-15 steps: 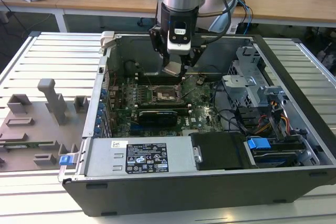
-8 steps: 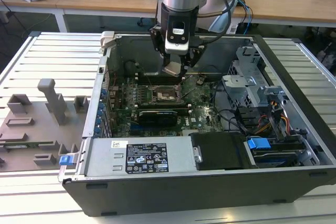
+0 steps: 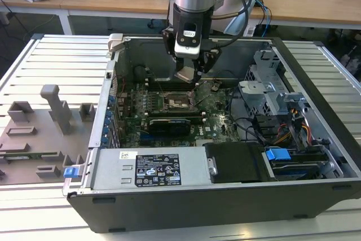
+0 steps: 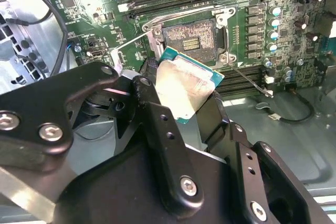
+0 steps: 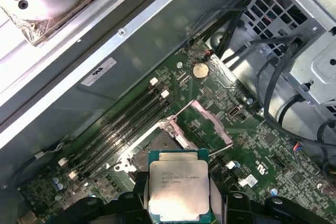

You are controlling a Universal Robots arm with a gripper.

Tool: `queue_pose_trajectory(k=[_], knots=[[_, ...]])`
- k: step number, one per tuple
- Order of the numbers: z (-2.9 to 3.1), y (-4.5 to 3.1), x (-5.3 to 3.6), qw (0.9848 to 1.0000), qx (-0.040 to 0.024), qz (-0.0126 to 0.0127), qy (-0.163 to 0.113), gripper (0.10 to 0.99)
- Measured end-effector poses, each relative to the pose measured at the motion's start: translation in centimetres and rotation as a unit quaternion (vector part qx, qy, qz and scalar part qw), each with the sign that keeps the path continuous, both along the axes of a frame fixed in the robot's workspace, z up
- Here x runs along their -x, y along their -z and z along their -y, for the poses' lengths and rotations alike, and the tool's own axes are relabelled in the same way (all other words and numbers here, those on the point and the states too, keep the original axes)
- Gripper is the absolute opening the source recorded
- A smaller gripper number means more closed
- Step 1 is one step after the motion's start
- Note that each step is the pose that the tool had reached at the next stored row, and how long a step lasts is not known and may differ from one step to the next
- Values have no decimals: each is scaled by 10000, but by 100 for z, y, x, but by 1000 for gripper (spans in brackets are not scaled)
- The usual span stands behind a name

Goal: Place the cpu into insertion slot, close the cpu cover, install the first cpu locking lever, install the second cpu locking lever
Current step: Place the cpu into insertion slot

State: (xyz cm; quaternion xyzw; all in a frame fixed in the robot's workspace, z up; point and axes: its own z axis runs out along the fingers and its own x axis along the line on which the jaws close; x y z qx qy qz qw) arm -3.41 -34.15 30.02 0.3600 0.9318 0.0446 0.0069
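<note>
- Silver-topped square cpu (image 4: 186, 85) with green edges sat clamped, tilted, between the arm's black jaws.
- Chip and jaws hung above the green motherboard (image 3: 220, 122) inside an open dark-grey computer case (image 3: 225, 201).
- Just beneath, the square dark-rimmed insertion slot (image 4: 190, 36) lay bare, its brownish-gold contacts showing.
- Beside it in the first wrist view, the thin grey metal cpu cover (image 5: 210, 124) stood swung open.
- The case rested on a pale slatted counter (image 3: 56, 60).

text: none legible | cpu (image 5: 178, 186) print | power supply label (image 3: 158, 171) | case sticker (image 5: 98, 71)
</note>
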Motion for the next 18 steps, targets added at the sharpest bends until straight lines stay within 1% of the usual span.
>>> queue_pose_trajectory(k=[3, 8, 14, 16, 18], knots=[[0, 1, 0, 9998, 0, 0, 185, 545], [0, 2, 0, 9995, 0, 0, 328, 545], [0, 3, 0, 9985, 0, 0, 544, 545], [0, 3, 0, 9978, 0, 0, 657, 545], [0, 4, 0, 9975, 0, 0, 702, 545]])
